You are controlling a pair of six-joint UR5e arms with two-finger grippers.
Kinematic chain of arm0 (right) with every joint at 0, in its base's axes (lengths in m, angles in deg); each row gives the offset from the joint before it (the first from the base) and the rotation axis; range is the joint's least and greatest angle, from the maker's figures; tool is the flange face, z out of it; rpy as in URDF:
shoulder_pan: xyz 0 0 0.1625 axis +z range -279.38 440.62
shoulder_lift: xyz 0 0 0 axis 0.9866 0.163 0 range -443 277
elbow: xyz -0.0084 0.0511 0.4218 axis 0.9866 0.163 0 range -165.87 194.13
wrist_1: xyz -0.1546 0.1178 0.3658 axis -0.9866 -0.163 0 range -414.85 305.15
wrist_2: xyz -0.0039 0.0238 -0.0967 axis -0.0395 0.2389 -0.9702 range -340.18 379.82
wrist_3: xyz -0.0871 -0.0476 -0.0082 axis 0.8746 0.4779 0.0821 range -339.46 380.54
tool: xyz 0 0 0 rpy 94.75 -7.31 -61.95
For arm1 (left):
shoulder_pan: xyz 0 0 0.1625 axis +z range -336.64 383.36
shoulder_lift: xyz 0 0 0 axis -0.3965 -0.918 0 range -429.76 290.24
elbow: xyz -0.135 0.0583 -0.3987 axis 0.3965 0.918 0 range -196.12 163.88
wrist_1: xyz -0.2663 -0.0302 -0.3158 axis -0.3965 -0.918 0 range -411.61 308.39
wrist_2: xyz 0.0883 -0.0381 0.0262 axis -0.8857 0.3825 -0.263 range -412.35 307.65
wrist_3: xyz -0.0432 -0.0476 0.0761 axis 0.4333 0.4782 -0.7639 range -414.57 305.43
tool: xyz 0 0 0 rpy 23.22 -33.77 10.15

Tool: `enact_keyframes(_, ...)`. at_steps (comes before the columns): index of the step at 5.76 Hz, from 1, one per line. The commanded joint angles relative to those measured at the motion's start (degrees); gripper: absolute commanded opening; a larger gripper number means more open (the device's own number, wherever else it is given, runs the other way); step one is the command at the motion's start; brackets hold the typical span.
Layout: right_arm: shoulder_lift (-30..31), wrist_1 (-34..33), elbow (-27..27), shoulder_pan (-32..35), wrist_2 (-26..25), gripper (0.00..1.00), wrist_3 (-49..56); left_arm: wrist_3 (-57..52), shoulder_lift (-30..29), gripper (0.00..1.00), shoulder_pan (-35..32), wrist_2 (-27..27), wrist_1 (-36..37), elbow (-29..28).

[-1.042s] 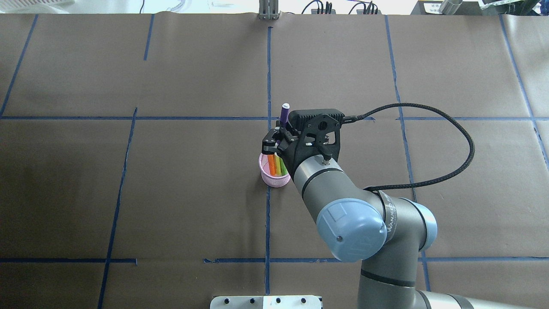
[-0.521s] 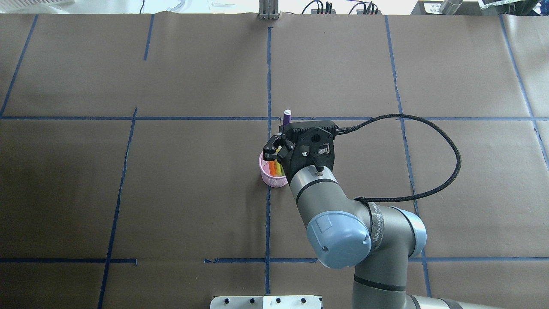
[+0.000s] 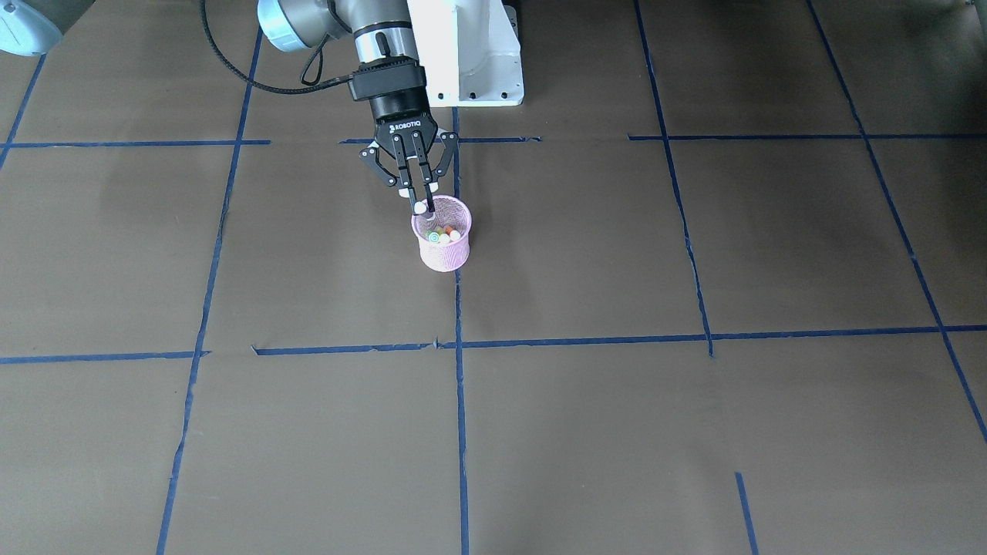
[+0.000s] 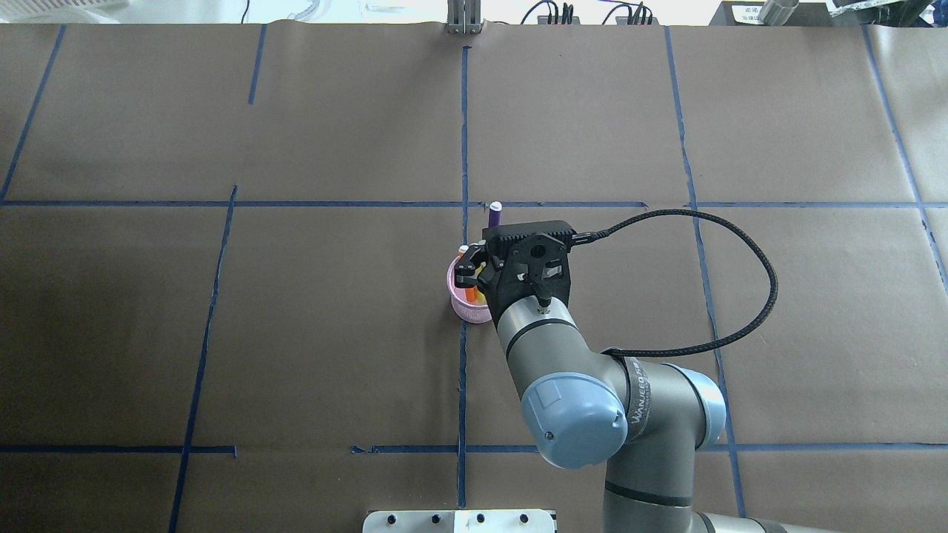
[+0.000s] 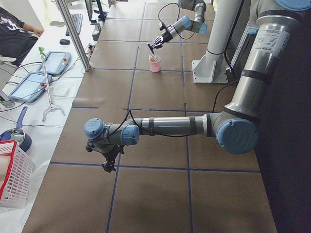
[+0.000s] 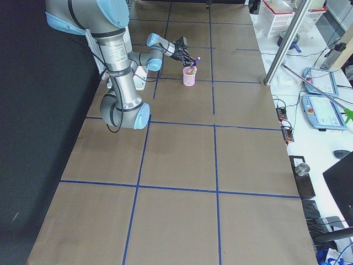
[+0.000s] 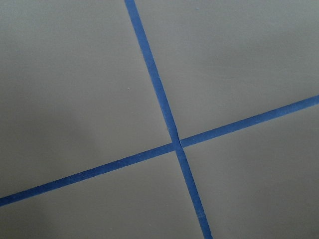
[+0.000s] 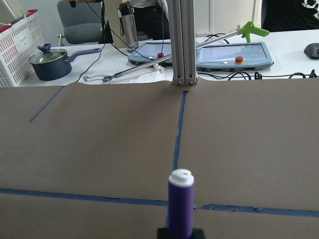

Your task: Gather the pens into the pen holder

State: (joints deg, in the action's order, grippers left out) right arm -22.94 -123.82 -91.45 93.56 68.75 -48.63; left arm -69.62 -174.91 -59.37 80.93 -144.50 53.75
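Observation:
The pink wire-mesh pen holder (image 3: 442, 250) stands near the table's middle, next to a blue tape line. An orange pen (image 4: 463, 252) and a green pen (image 3: 433, 237) stand inside it. My right gripper (image 3: 422, 202) hangs just above the holder's rim on the robot's side, shut on the purple pen (image 4: 494, 216). That pen is tilted, its pale cap (image 8: 180, 177) pointing up and away, its lower end at the holder's mouth. My left gripper (image 5: 109, 164) shows only in the exterior left view, low over bare table far from the holder; it is open.
Brown paper with a blue tape grid (image 7: 172, 142) covers the table. An aluminium post (image 4: 464, 18) stands at the far edge. Beyond it lie tablets (image 8: 234, 54), a blue pot (image 8: 50, 62), a grabber tool and a white basket (image 8: 17, 42).
My right arm has lowered. The purple pen has come down with it, from above the holder to its mouth.

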Motion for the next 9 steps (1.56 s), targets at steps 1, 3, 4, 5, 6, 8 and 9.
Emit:
enact_keyframes(1, 0.14, -0.02, 0.21, -1.08, 0.02, 0.06, 0.0, 0.02, -0.05, 1.0, -0.06, -0.04, -0.01, 0.0)
enact_keyframes(3, -0.03, 0.07, 0.12, -1.25, 0.02, 1.0, 0.53, -0.07, 0.03, 1.0, -0.06, -0.13, -0.01, -0.09)
enact_keyframes(4, -0.12, -0.02, -0.32, -0.91, 0.72, 1.0, 0.97, -0.15, 0.12, 1.0, -0.06, -0.13, -0.27, -0.09)
enact_keyframes(5, -0.12, -0.89, -1.89, 2.05, 7.51, 1.0, 2.36, -0.33, 0.99, 1.0, -0.06, -0.13, -0.63, -0.09)
enact_keyframes(6, 0.75, -4.03, -4.34, 8.26, 18.8, 1.0, 3.42, -0.51, 2.13, 1.0, -0.24, -0.13, -0.8, -0.09)
enact_keyframes(8, 2.76, -11.52, -3.93, 24.95, 43.34, 1.0, 12.18, -0.86, 6.95, 1.0, -2.59, 0.22, -5.62, 0.26)
enact_keyframes(9, 4.35, -11.54, -2.18, 30.42, 52.49, 1.0, 14.57, 0.1, 11.24, 1.0, -3.22, -0.38, -5.64, 5.74)
